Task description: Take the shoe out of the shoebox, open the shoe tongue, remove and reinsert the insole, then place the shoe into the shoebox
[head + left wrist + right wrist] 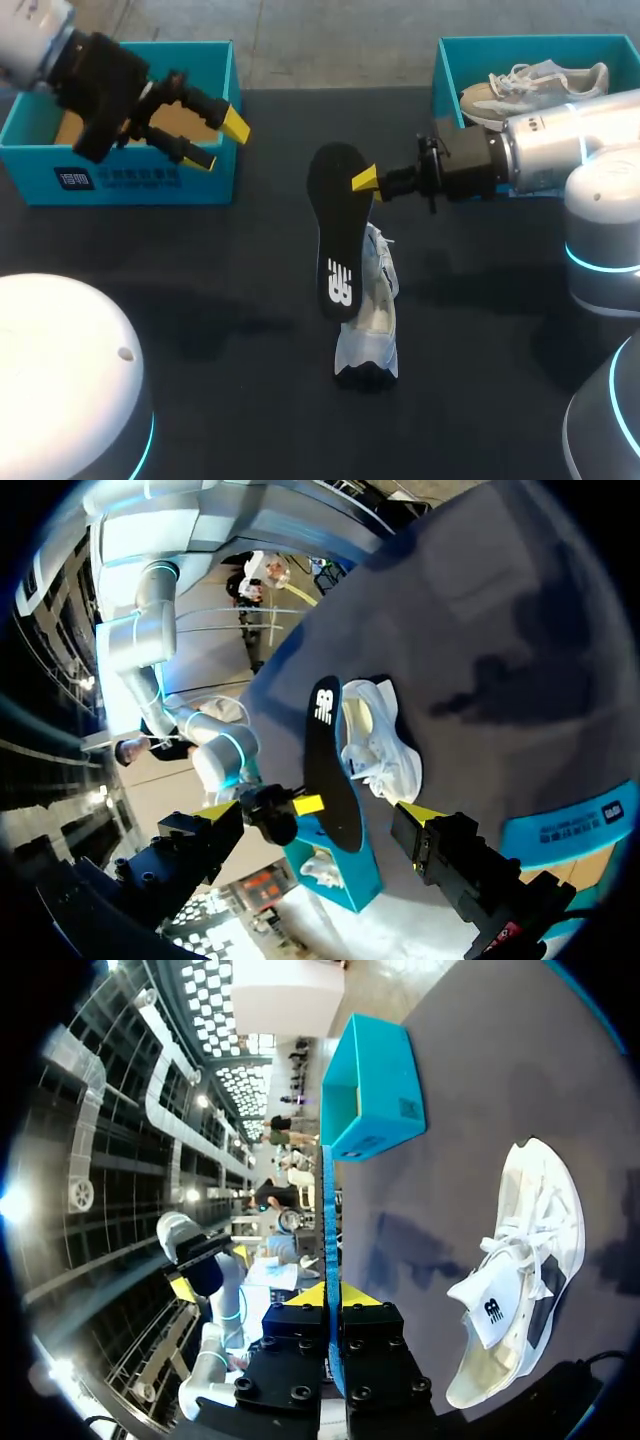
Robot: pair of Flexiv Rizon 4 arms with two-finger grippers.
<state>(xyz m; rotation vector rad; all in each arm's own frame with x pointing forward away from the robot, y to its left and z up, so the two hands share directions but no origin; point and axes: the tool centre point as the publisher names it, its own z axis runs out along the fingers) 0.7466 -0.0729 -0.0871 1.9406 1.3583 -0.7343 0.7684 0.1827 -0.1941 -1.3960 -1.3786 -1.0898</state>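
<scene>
Closest to the right wrist camera, the right hand point(332, 1295) is pinching a black insole point(328, 1230) between its two yellow-tipped fingers, seen there edge-on as a thin strip. From the head view, this hand point(365, 182) is reaching in from the right and gripping the insole point(338, 235) near its far end, holding it nearly flat above the dark surface point(200, 290). A white shoe point(372, 320) is lying on the surface just behind the insole's near end, outside both boxes, with its tongue point(490, 1310) pulled outward. Whether insole and shoe are touching cannot be told. The left hand point(222, 142) is hovering over the left shoebox point(130, 185) with fingers spread wide and nothing between them. A second shoe point(530, 85) is sitting in the right shoebox point(445, 75).
</scene>
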